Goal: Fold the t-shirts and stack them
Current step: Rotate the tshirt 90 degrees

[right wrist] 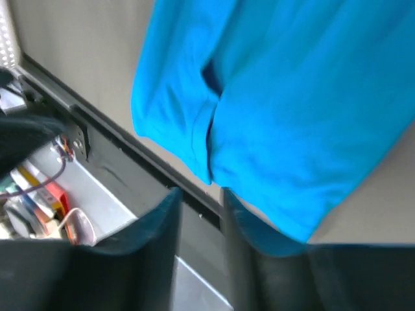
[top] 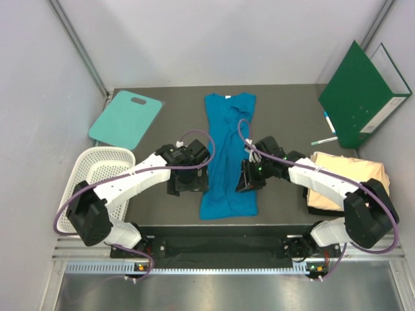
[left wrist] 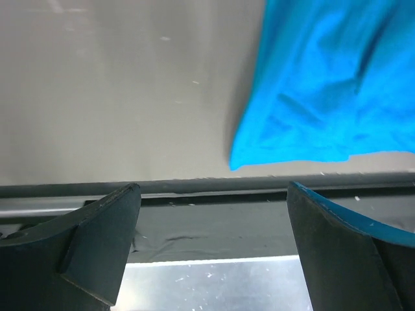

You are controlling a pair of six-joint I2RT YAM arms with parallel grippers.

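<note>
Blue t-shirt (top: 228,139) lies flat on counter (top: 285,110). Left gripper (left wrist: 213,188) just left of it, jaws wide apart. Right gripper (right wrist: 201,192) at its right edge, jaws narrowly apart.

- The bright medium-blue soft cloth t-shirt (top: 228,139) lay flat in the middle of the dark bench (top: 175,110). It was folded lengthwise into a long narrow strip, neck at the far end, hem toward the near edge, lightly wrinkled.
- The pale cream-yellow cloth t-shirt (top: 353,166) sat as a folded bundle at the bench's right edge, well apart.
</note>
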